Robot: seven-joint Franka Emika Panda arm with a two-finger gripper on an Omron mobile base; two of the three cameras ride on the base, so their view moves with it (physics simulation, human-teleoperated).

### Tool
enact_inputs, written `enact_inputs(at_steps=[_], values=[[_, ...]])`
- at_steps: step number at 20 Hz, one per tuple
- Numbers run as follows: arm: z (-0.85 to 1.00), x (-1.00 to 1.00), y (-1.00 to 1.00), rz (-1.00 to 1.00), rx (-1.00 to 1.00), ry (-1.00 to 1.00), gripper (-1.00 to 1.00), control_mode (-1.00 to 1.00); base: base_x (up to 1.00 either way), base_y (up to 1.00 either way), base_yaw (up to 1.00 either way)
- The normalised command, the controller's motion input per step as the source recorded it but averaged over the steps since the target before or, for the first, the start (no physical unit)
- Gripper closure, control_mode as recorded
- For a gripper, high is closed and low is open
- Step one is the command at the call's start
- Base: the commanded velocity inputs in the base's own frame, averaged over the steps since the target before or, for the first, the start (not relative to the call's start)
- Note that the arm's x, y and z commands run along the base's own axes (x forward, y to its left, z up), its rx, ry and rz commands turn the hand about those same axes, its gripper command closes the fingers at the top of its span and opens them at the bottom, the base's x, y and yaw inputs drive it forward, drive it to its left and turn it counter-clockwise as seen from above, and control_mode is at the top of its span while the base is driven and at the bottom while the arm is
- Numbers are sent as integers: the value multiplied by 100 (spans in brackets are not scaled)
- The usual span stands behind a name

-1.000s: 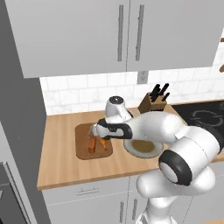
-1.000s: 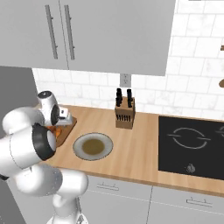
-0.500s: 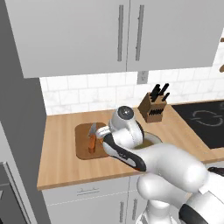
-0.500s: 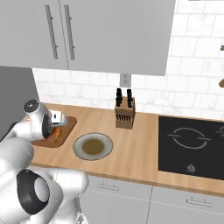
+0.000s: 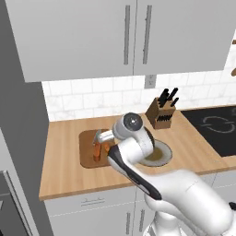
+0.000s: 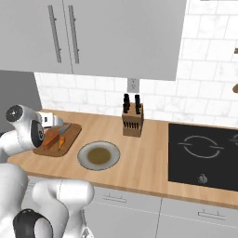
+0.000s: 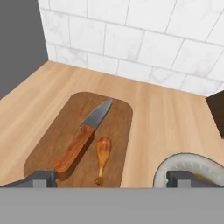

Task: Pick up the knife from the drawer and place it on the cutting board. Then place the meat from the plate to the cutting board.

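- Hand view: knife (image 7: 83, 138) lies flat on the cutting board (image 7: 52, 142), blade aimed up toward the tiled wall (image 7: 144, 41), handle toward the camera.
- Meat (image 7: 102, 156) lies just beside it, long axis roughly parallel, thin end toward the camera.
- Gripper (image 7: 111, 178) hangs above, jaws wide apart, holding nothing.
- Plate (image 7: 173, 168) sits right of the board; knife block (image 6: 132, 118) stands beyond.

Both base views overlook the counter (image 5: 64, 166); hand view looks closer.
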Motion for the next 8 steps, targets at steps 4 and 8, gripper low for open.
enact_inputs(at_steps=[4, 8], values=[[0, -46, 0, 0, -1, 0, -100, -100, 0, 0, 0], [1, -66, 0, 0, 0, 0, -100, -100, 0, 0, 0]])
